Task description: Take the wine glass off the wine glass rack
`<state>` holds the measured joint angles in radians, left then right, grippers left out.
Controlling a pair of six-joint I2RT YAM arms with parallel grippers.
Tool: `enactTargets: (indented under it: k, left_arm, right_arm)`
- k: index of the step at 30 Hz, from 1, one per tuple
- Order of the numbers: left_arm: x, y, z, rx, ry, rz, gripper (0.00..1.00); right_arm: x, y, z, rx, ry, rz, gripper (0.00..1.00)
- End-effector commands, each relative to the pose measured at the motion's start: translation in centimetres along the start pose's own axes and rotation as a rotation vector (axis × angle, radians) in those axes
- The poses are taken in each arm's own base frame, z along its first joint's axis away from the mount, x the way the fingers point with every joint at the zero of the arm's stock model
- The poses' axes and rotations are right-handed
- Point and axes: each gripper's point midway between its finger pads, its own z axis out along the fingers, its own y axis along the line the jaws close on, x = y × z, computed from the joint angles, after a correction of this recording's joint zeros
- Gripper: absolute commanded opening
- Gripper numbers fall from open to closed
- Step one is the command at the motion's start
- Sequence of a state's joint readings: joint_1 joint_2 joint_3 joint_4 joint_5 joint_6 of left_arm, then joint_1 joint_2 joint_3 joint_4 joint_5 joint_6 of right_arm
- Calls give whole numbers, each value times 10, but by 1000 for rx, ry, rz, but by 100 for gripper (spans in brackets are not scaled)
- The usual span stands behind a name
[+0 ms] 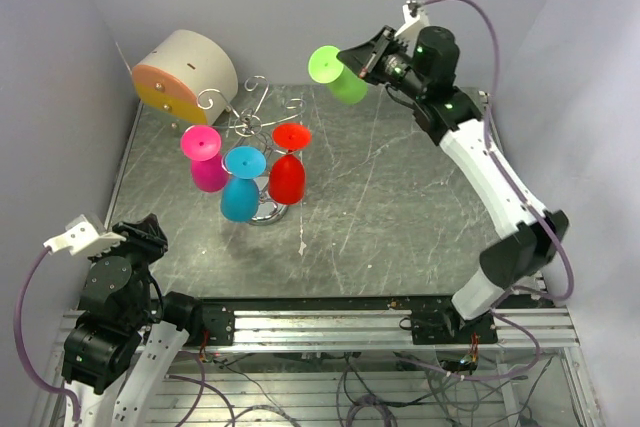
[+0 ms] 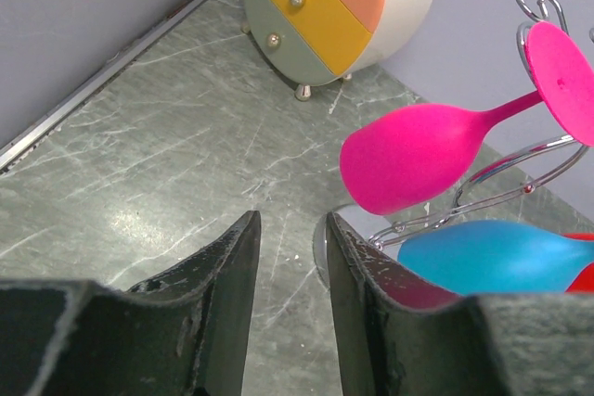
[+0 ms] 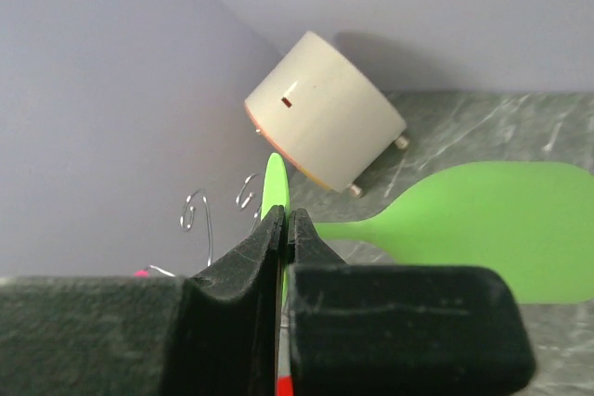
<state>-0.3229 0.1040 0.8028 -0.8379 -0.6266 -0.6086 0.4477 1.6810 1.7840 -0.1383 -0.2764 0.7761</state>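
Note:
The silver wire wine glass rack (image 1: 252, 107) stands at the back left of the table, with pink (image 1: 206, 159), blue (image 1: 240, 185) and red (image 1: 288, 167) wine glasses hanging on it. My right gripper (image 1: 352, 57) is shut on the round foot of a green wine glass (image 1: 338, 73) and holds it in the air to the right of the rack, clear of the hooks. In the right wrist view the jaws pinch the foot's edge (image 3: 276, 185) and the bowl (image 3: 492, 224) points right. My left gripper (image 2: 290, 229) is open and empty near the front left, facing the rack's base (image 2: 327, 243).
A beige cylinder with an orange face (image 1: 185, 72) lies at the back left corner, close behind the rack. Purple walls close the left side and back. The table's metal rail (image 1: 400, 312) runs along the front edge.

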Motion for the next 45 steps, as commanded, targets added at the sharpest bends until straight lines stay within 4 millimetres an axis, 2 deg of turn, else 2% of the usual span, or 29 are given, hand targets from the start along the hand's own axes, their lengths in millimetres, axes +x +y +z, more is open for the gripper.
enactTargets:
  k: [1, 4, 5, 9, 12, 14, 17, 20, 24, 27, 31, 35, 41, 45]
  left_arm:
    - [-10, -17, 2, 67, -11, 21, 47]
    - [-14, -50, -1, 178, 63, 21, 51]
    - [-17, -63, -3, 216, 94, 8, 53]
    - [-38, -125, -20, 403, 235, -50, 57]
    - [-49, -174, -39, 573, 358, -111, 58]
    - [-58, -198, -54, 676, 418, -156, 59]
    - [-62, -220, -72, 780, 505, -216, 59]
    - [-63, -226, -85, 828, 552, -237, 59]
    - [-58, -226, -97, 859, 605, -248, 59]
    - [-48, -225, -101, 864, 662, -261, 59]
    - [-33, -222, -96, 828, 720, -271, 59]
    - [-26, -221, -91, 804, 742, -265, 59]
    - [-22, -214, -85, 756, 726, -250, 59]
    - [-18, -209, -85, 742, 727, -251, 59]
  right_arm:
    - [-25, 18, -52, 46, -85, -193, 0]
    - [-21, 39, -97, 14, -82, -324, 0]
    - [-17, 39, -111, 28, -71, -370, 0]
    - [16, 68, -170, 23, -24, -561, 0]
    - [33, 72, -208, 13, 15, -612, 0]
    - [44, 69, -227, -12, 41, -628, 0]
    - [61, 67, -250, -60, 81, -639, 0]
    - [80, 62, -261, -103, 133, -643, 0]
    - [89, 55, -261, -103, 157, -670, 0]
    - [75, 55, -252, -74, 131, -725, 0]
    - [54, 58, -230, -45, 68, -808, 0]
    - [37, 68, -200, -42, 39, -868, 0]
    - [11, 98, -160, -34, -26, -943, 0]
    - [7, 114, -137, -19, -79, -1063, 0]
